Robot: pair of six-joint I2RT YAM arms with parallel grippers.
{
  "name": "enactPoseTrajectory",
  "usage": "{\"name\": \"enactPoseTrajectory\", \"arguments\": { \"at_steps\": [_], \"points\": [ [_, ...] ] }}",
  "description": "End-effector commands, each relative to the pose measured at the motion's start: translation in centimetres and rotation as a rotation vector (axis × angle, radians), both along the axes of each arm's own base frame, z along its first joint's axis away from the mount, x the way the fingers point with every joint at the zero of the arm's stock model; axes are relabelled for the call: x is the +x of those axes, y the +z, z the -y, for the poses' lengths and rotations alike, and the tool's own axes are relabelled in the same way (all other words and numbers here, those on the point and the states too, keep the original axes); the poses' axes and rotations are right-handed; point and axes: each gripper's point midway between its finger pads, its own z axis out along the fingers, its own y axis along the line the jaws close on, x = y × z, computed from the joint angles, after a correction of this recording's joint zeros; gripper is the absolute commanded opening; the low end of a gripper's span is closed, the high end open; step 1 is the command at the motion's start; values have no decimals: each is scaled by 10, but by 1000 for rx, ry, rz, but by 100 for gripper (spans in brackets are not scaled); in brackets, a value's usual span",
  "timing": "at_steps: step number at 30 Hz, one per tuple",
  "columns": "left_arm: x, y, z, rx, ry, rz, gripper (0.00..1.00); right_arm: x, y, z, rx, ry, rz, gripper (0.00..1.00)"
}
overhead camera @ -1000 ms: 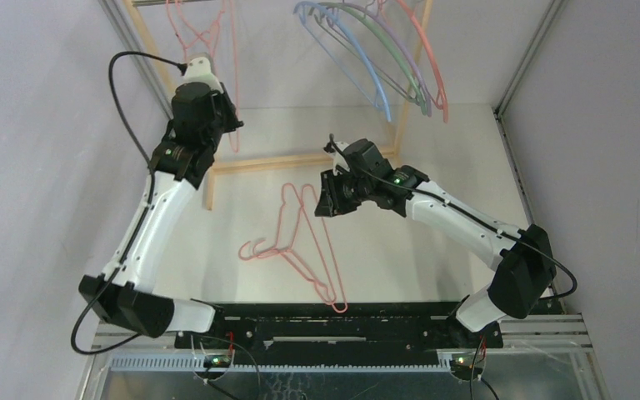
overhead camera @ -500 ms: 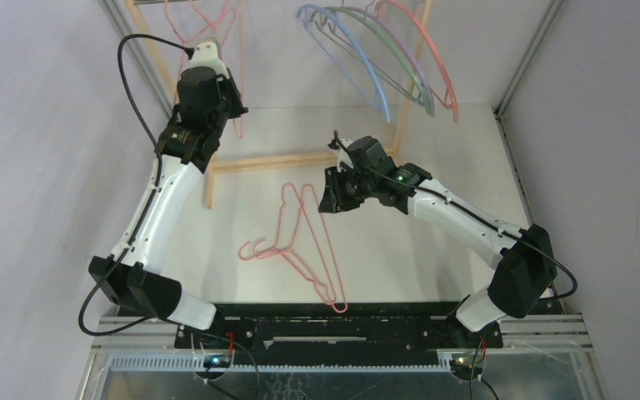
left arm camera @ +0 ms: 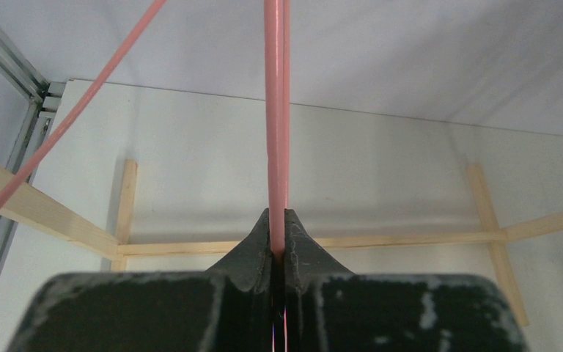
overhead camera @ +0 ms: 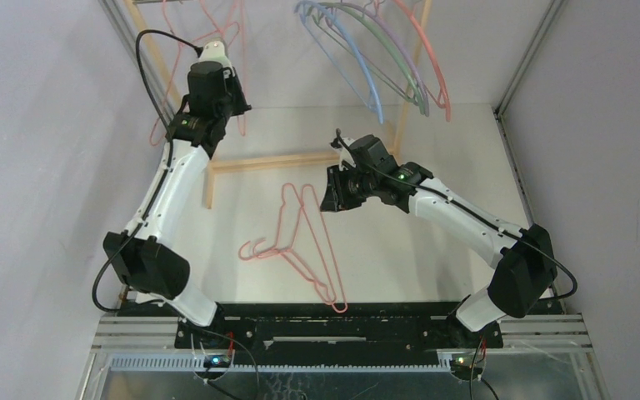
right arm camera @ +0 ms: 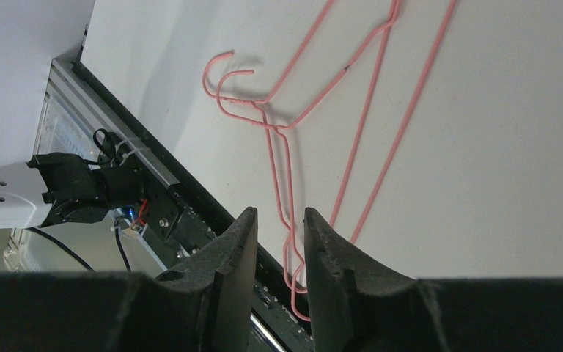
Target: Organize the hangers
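Left wrist view: pink hanger wire [left arm camera: 275,132] runs straight up out of the left gripper [left arm camera: 277,246], jaws clamped tight on it with no gap. A second pink strand [left arm camera: 66,125] crosses diagonally off to one side of the fingers; can't tell if it's the same hanger. Top external: that gripper is raised high at the left post of the wooden rack [overhead camera: 300,160], and the held hanger reaches up toward the rail. Hook on or off the rail: can't tell.

Two loose pink hangers [overhead camera: 300,242] lie overlapped flat on the table [overhead camera: 433,142], under the right gripper [right arm camera: 278,220] and running back toward the arm bases. Right gripper jaws are partly apart with nothing between them, clear of the table. Hung blue, green, lavender and pink hangers [overhead camera: 383,58] sit bunched on the rail, beyond and above the right gripper.
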Motion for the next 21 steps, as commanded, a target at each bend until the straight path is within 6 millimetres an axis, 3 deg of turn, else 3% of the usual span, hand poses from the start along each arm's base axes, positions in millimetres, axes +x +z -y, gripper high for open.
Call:
{"name": "enactPoseTrajectory", "arguments": {
  "at_steps": [1,3,6,7,9,11,16,21],
  "points": [
    [-7,24,-6,-26,17,48,14,1,7,2,5,20,39,39],
    [-13,23,-11,-22,32,45,22,-3,2,2,-15,44,36,40],
    [-24,25,-22,-9,60,48,48,-12,-7,-2,-40,92,21,40],
    [-29,26,-25,-6,64,49,52,-16,-10,-4,-48,111,19,40],
    [-38,30,-29,3,68,58,84,-25,-17,-12,-69,155,26,41],
    [-49,35,-32,10,68,64,98,-33,-25,-23,-80,199,23,41],
    [-76,31,-37,8,60,54,99,-50,-46,-45,-136,303,20,40],
    [-105,9,-31,-37,14,12,100,-64,-66,-62,-173,392,33,41]
  ]
}}
